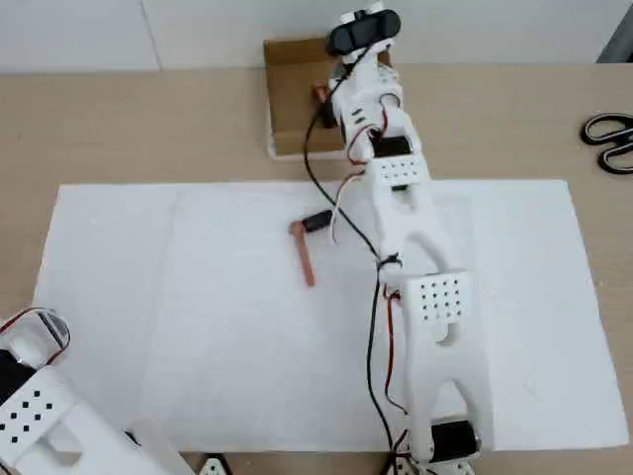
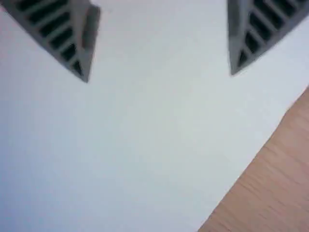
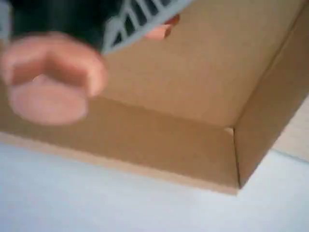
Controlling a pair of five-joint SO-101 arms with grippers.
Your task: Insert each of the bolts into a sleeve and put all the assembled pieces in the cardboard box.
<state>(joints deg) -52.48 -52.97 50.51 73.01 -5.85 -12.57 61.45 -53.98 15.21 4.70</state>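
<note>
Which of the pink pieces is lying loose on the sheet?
The pink piece on the white sheet, a black part at its far end. The second pink piece is held at the cardboard box by the right gripper.

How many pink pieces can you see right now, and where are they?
2. One pink piece lies on the white sheet; another is at the cardboard box. The arm may hide more in the box.

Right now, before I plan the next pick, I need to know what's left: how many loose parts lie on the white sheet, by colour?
Salmon-pink and black part: 1
Total: 1
</note>
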